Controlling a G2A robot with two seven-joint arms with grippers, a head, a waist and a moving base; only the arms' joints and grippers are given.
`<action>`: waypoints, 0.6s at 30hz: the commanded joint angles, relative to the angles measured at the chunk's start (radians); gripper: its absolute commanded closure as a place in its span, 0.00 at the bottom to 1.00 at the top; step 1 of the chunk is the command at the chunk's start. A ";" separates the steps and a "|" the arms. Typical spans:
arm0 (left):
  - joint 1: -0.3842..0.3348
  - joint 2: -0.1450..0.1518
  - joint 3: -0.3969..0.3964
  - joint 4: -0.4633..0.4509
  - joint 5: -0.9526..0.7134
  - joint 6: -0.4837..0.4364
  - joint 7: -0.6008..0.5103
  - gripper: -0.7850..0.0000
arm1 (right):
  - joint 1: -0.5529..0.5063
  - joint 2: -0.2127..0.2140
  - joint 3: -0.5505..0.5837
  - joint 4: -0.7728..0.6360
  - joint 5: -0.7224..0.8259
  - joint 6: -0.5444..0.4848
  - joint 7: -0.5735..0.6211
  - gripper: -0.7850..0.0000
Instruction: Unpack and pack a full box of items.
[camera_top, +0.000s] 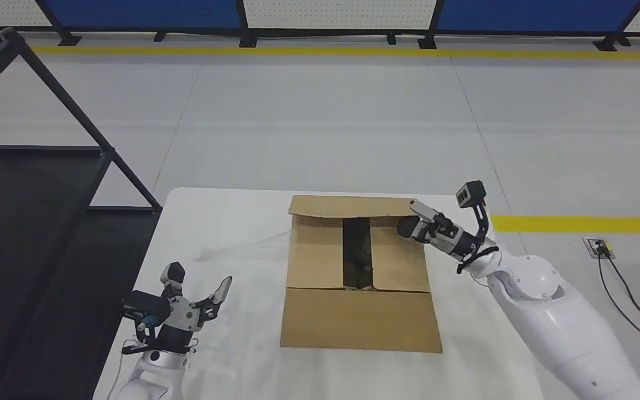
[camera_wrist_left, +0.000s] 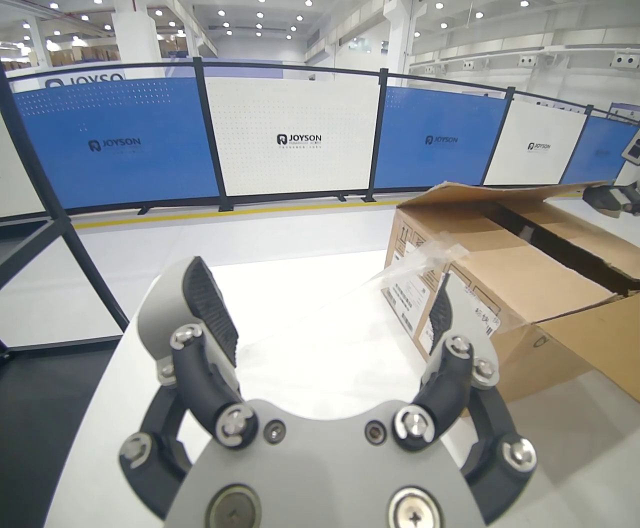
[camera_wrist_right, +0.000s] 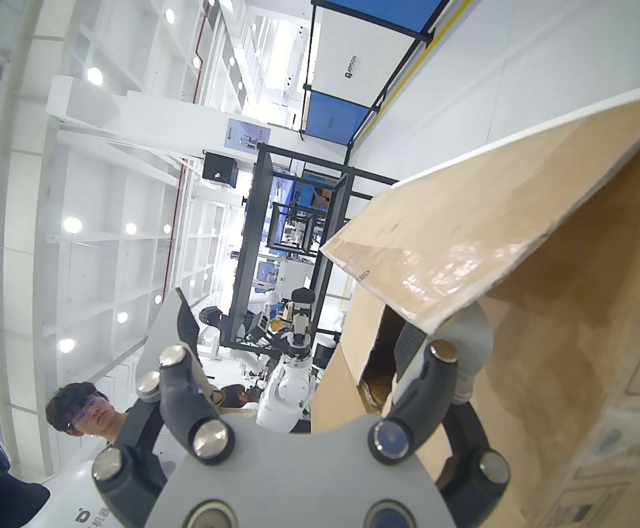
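A brown cardboard box (camera_top: 360, 290) stands in the middle of the white table (camera_top: 230, 230). Its top flaps lie nearly closed, with a dark gap (camera_top: 357, 252) between them. My right gripper (camera_top: 410, 218) is at the box's far right corner and is open. In the right wrist view, one of the fingers (camera_wrist_right: 415, 345) of this gripper (camera_wrist_right: 300, 335) sits under the raised flap (camera_wrist_right: 450, 240). My left gripper (camera_wrist_left: 325, 305) hovers open and empty over the table's front left, well short of the box (camera_wrist_left: 500, 260). A loose strip of clear tape (camera_wrist_left: 430, 255) hangs off the box's left side.
A black metal frame (camera_top: 90, 150) stands on the floor beside the table's left edge. Blue and white fence panels (camera_wrist_left: 295, 140) line the far side of the floor. White tabletop lies bare to the left of the box, around the left gripper (camera_top: 198, 283).
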 joint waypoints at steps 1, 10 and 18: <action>0.000 0.000 0.000 0.000 0.000 0.000 0.000 0.00 | 0.018 -0.012 -0.004 0.014 0.003 -0.004 -0.026 0.00; 0.000 0.000 0.000 0.000 0.000 0.000 0.000 0.00 | 0.150 -0.082 -0.061 0.109 -0.096 0.076 -0.263 0.00; 0.000 0.000 0.000 0.000 0.000 0.000 0.000 0.00 | 0.230 -0.156 -0.151 0.213 -0.220 0.090 -0.436 0.00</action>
